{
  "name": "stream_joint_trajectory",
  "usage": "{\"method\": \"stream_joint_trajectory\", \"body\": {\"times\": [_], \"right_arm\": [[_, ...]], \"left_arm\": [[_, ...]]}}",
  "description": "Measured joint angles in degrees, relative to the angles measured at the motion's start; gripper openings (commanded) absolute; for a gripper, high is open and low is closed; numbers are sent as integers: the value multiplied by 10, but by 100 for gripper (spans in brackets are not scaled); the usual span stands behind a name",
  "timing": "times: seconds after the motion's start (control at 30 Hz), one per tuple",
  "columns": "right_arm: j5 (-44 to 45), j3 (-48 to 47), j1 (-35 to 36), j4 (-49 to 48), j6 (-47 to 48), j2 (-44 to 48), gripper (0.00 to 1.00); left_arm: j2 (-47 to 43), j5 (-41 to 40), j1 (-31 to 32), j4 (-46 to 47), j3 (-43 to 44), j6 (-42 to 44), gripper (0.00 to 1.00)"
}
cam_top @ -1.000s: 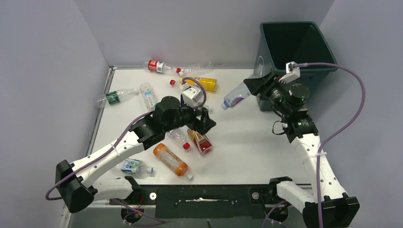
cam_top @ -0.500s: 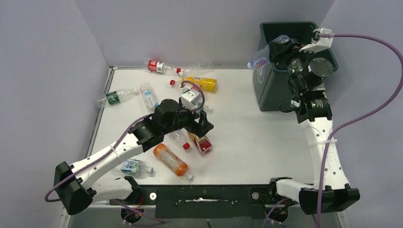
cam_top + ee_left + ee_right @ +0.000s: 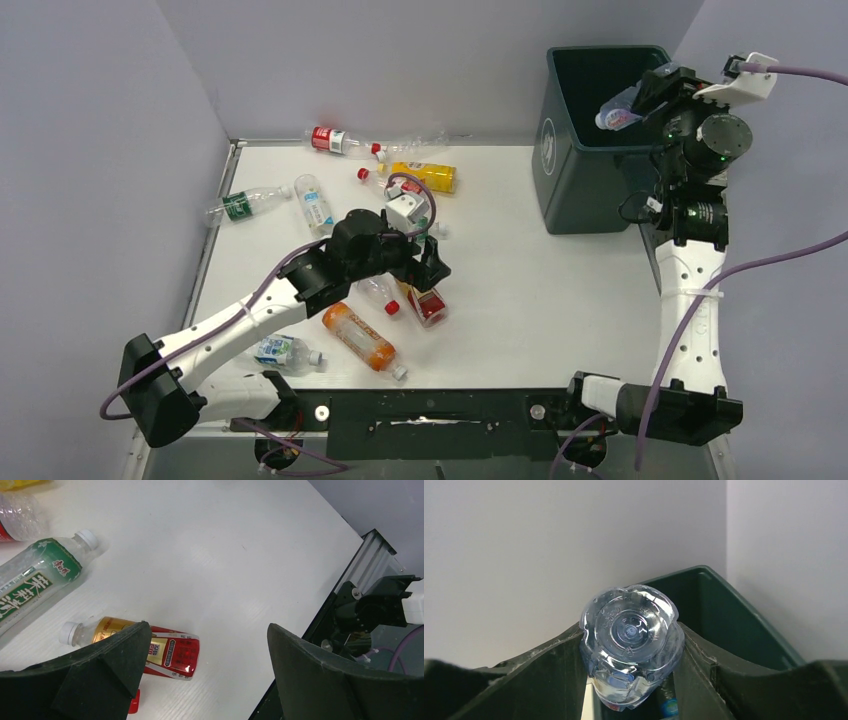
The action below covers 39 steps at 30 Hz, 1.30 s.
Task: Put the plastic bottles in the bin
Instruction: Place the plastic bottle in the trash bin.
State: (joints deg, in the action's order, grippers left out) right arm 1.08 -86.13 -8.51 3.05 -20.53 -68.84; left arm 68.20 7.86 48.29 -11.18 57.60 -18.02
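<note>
My right gripper (image 3: 640, 104) is shut on a clear plastic bottle (image 3: 617, 113), held tilted above the open top of the dark green bin (image 3: 585, 195). In the right wrist view the bottle's base (image 3: 630, 625) faces the camera, squeezed between both fingers, with the bin's rim (image 3: 744, 625) behind. My left gripper (image 3: 432, 262) hangs open over a red-and-gold labelled bottle (image 3: 425, 300) lying on the table. In the left wrist view that bottle (image 3: 167, 652) lies partly under the left finger (image 3: 115, 665), not between the jaws.
Several more bottles lie on the white table: an orange one (image 3: 358, 337), a red-capped clear one (image 3: 378, 292), a yellow one (image 3: 428, 176), a red-labelled one (image 3: 335, 140), green-labelled ones (image 3: 240, 205) (image 3: 35, 582). The table's front edge rail (image 3: 370, 560) is close by.
The right arm has swung the clear bottle up from in front of the bin to above its opening. The left gripper has stayed open and almost still.
</note>
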Motion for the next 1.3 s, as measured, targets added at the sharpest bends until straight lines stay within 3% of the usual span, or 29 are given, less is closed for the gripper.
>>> {"method": "stream_joint_trajectory", "body": {"times": [0.17, 0.33, 0.5, 0.9, 1.07, 1.3], "right_arm": [[-8, 0, -43, 0, -1, -29, 50], [-34, -12, -64, 14, -4, -81, 81], [-71, -85, -65, 62, 0, -160, 92], [-121, -102, -43, 150, 10, -148, 95], [-115, -80, 61, 174, 30, -77, 91], [-114, 33, 223, 191, 33, 28, 91]], "left_arm": [[23, -6, 0, -13, 4, -8, 87], [31, -21, 0, -31, 10, -16, 87], [32, -37, 0, -41, 14, -28, 87], [32, -68, -23, -67, 15, -57, 88], [31, -72, -43, -72, 13, -73, 88], [-6, -72, -110, -86, -9, -89, 88]]}}
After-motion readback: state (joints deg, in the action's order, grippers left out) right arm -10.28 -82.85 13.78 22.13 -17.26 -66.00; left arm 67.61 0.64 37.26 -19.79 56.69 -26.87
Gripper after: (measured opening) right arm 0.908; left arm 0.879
